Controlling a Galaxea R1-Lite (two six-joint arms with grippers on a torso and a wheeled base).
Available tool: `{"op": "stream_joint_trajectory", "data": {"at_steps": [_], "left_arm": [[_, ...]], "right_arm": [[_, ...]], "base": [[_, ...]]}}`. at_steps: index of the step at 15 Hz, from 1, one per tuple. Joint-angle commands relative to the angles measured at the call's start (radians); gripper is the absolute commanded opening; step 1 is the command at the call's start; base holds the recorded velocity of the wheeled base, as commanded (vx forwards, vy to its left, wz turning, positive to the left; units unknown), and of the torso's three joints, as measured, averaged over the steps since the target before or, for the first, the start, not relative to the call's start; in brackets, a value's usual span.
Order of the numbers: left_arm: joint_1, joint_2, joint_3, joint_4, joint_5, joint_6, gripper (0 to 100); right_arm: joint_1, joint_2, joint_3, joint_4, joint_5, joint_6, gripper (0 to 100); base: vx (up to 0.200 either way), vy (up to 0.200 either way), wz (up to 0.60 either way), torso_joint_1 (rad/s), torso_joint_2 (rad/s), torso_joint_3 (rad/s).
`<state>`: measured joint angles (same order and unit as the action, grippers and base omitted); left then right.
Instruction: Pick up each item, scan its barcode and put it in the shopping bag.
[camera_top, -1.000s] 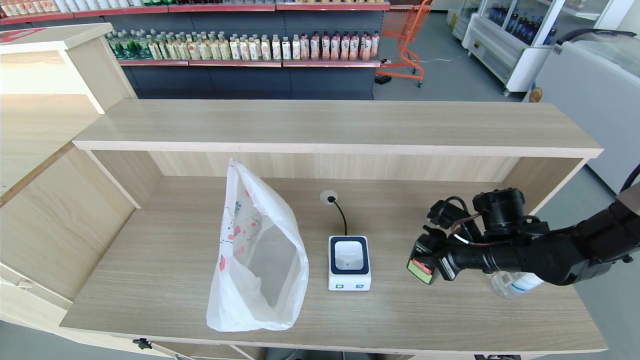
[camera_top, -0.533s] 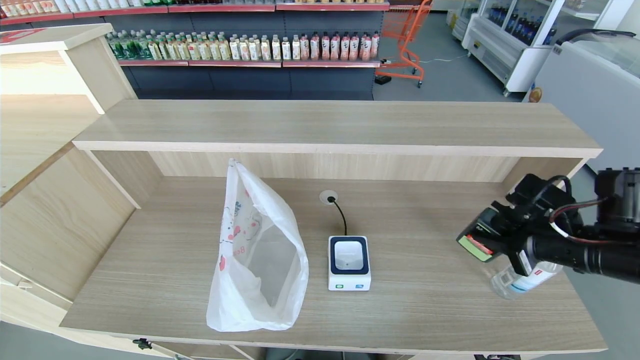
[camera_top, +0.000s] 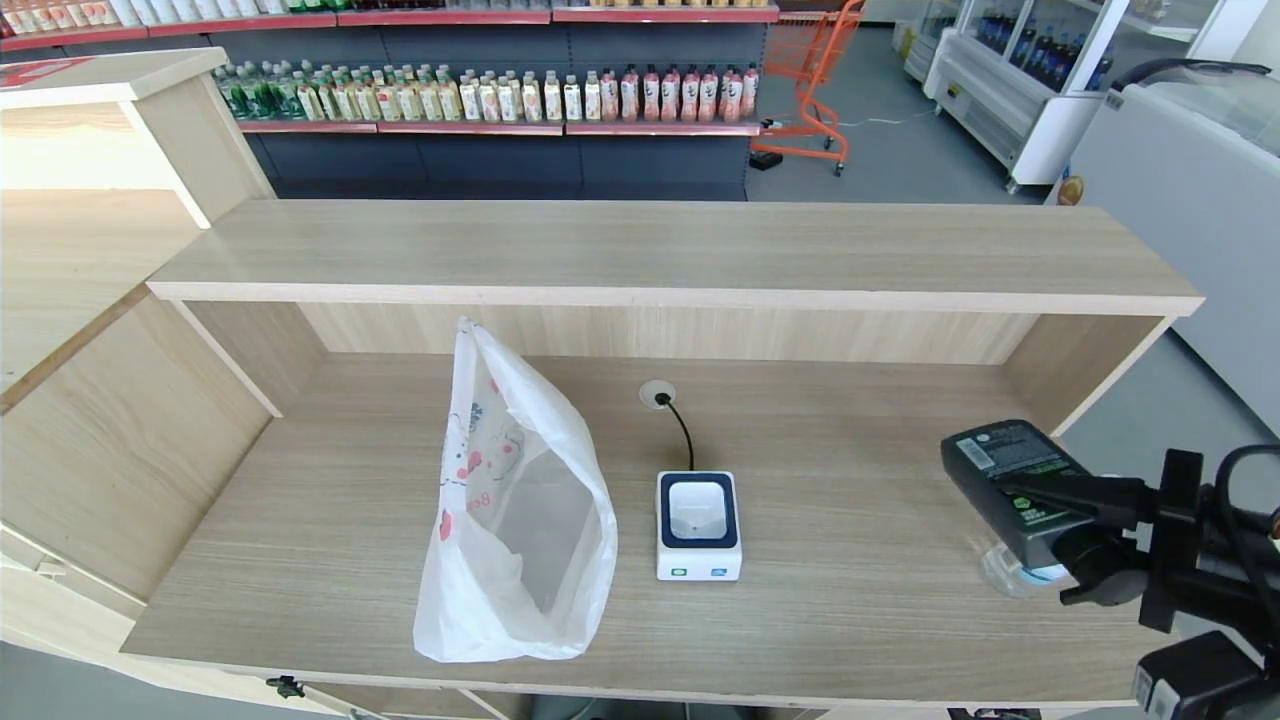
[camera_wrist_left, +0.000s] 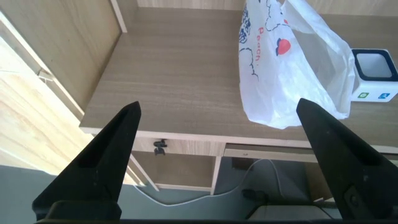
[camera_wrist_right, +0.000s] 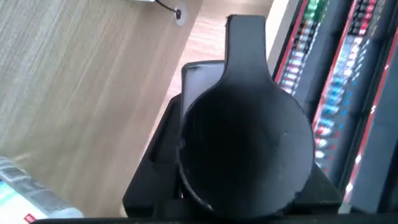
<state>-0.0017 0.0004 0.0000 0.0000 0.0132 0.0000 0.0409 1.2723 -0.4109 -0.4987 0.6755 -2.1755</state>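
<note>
Head view has the right gripper (camera_top: 1050, 500) at the 4 o'clock edge of the counter (camera_top: 850, 620), jaws clamped on one end of a dark, flat-sided box (camera_top: 995, 460) held clear of the wood. Its smooth upper face carries a pale label that looks like the barcode. That face points up, away from the scanner (camera_top: 698, 525), a white block with a glossy dark-framed window at the centre. The likely failure is a missed read unless the box is turned over. With the grip at one end, the slick pack could also pivot or slip as it turns. A clear, round bottle (camera_top: 1005, 575) lies just beneath and could roll off if nudged. The shopping bag (camera_top: 515, 530), thin crinkled white film, slumps at 9 o'clock of the scanner, and its limp mouth may fold shut. The left gripper (camera_wrist_left: 217, 106) hangs off the counter's 7 o'clock corner, jaws wide and empty.
</note>
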Motion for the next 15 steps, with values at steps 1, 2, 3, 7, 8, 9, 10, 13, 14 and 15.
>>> {"op": "stream_joint_trajectory", "data": {"at_steps": [1, 2, 3, 7, 8, 9, 10, 13, 14, 15], "left_arm": [[0.000, 0.000, 0.000, 0.000, -0.001, 0.000, 100], [0.000, 0.000, 0.000, 0.000, 0.001, 0.000, 100], [0.000, 0.000, 0.000, 0.000, 0.001, 0.000, 100], [0.000, 0.000, 0.000, 0.000, 0.001, 0.000, 100], [0.000, 0.000, 0.000, 0.000, 0.001, 0.000, 100], [0.000, 0.000, 0.000, 0.000, 0.001, 0.000, 100], [0.000, 0.000, 0.000, 0.000, 0.001, 0.000, 100], [0.000, 0.000, 0.000, 0.000, 0.001, 0.000, 100], [0.002, 0.000, 0.000, 0.000, 0.001, 0.000, 100], [0.000, 0.000, 0.000, 0.000, 0.001, 0.000, 100]], "right_arm": [[0.154, 0.117, -0.022, 0.121, 0.016, -0.268, 0], [0.203, 0.151, -0.025, 0.123, 0.021, -0.342, 0], [0.231, 0.174, -0.032, 0.123, 0.030, -0.363, 0], [0.410, 0.372, -0.109, 0.046, 0.199, -0.524, 0], [0.424, 0.383, -0.112, 0.042, 0.207, -0.540, 0], [0.429, 0.386, -0.117, 0.039, 0.208, -0.543, 0], [0.458, 0.406, -0.141, -0.018, 0.211, -0.543, 0], [0.516, 0.444, -0.189, -0.123, 0.213, -0.520, 0], [0.527, 0.455, -0.201, -0.123, 0.214, -0.520, 0], [0.542, 0.463, -0.209, -0.123, 0.216, -0.518, 0]], "base": [[0.000, 0.000, 0.00, 0.000, 0.00, 0.000], [0.000, 0.000, 0.00, 0.000, 0.00, 0.000], [0.000, 0.000, 0.00, 0.000, 0.00, 0.000], [0.000, 0.000, 0.00, 0.000, 0.00, 0.000], [0.000, 0.000, 0.00, 0.000, 0.00, 0.000], [0.000, 0.000, 0.00, 0.000, 0.00, 0.000], [0.000, 0.000, 0.00, 0.000, 0.00, 0.000], [0.000, 0.000, 0.00, 0.000, 0.00, 0.000], [0.000, 0.000, 0.00, 0.000, 0.00, 0.000], [0.000, 0.000, 0.00, 0.000, 0.00, 0.000]]}}
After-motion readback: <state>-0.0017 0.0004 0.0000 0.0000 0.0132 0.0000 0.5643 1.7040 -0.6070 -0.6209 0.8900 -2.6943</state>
